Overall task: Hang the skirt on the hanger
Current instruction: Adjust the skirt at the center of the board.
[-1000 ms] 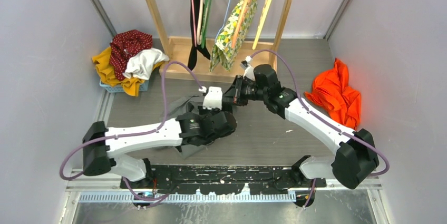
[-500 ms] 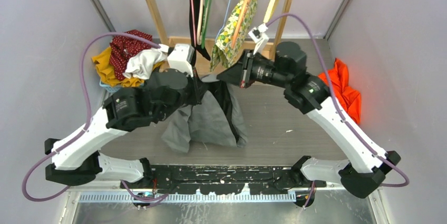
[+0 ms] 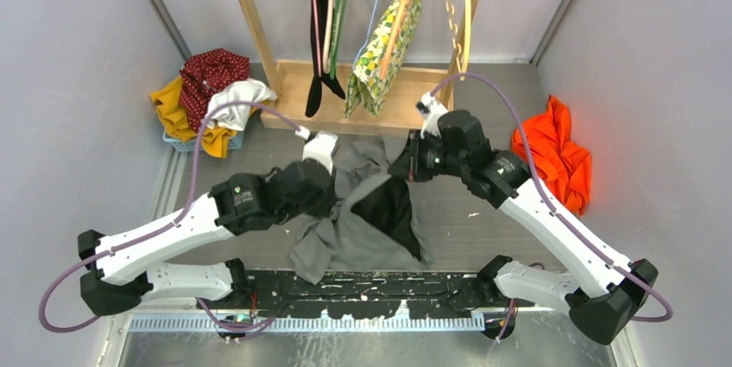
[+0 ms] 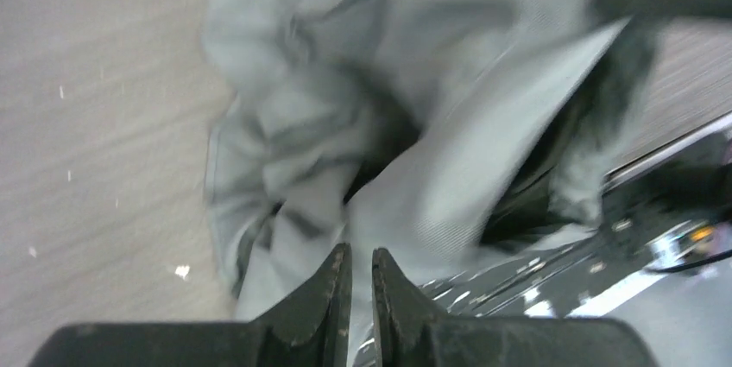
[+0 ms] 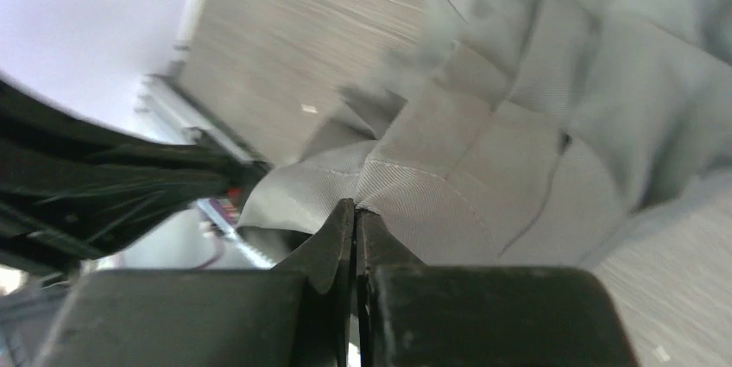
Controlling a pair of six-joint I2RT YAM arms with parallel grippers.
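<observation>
Right jaws are pressed tight together, pinching a stitched fold of the skirt [image 3: 345, 246] at their very tips, as the right wrist view shows. The left jaws stand parted by just a slit with nothing between them, and the cloth lies beyond their tips. So only one arm has the garment, and I'd call this early going. The skirt is partly lifted off the worktop, in the middle towards the near edge, between the left arm [image 3: 173, 229] and the right arm [image 3: 535, 211]. It reaches nearly to the wooden rack [image 3: 250, 22] along the far edge. No part of it is on a hanger yet. A pale yellow hanger [image 3: 467, 13] on the rack looks bare, and my guess is that's the one to use. Beside it hang a floral garment [image 3: 384, 47] and a black garment [image 3: 319, 30]. What's left, as I read it, is nearly everything: a second grip on the waist, stretching it flat, carrying it to the far edge and fixing it on. The skirt itself is grey with a fine ribbed weave, sewn in panels or pleats, and badly rumpled. A black inner layer shows through an opening towards its right side. It looks soft and floppy and will likely sag from a single pinch. The left wrist view is blurred, so the finer folds there can't be read.
</observation>
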